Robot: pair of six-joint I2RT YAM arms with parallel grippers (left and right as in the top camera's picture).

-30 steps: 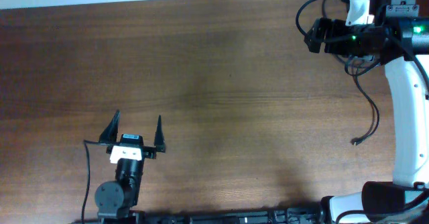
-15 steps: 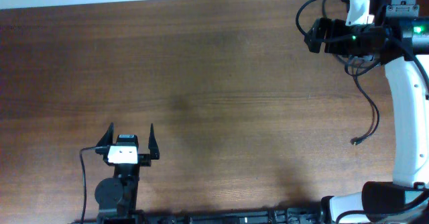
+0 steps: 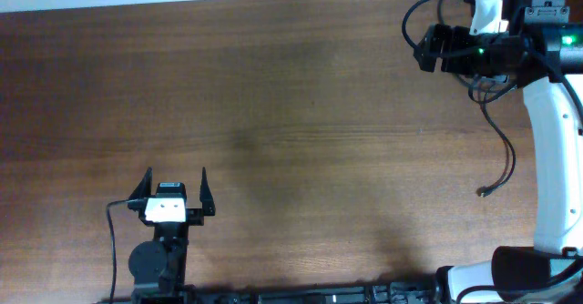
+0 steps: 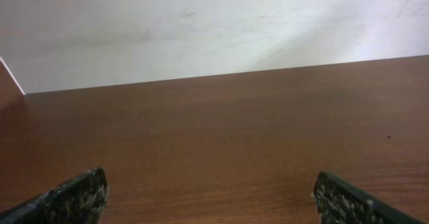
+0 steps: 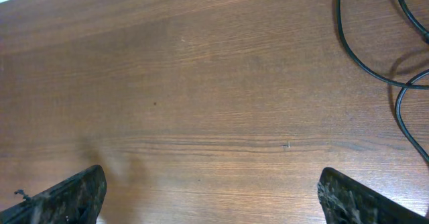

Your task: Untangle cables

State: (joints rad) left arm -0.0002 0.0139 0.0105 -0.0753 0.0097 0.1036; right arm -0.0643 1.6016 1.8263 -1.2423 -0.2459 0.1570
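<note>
The left pincer (image 3: 175,173) stands released, its fingers spread with nothing between them, and the right pincer (image 3: 422,49) is spread wide and empty too, over the wooden surface (image 3: 291,113). A thin black cable (image 3: 514,163) lies behind the right pincer, alongside its white arm (image 3: 551,158), ending in a small plug (image 3: 481,192). It is well apart from the left pincer, and the right wrist view shows black strands (image 5: 338,16) curving just beyond that pincer's right finger.

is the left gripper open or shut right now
Open. The left gripper has its two fingers spread wide apart in both the overhead and left wrist views, with nothing held between them.
</note>
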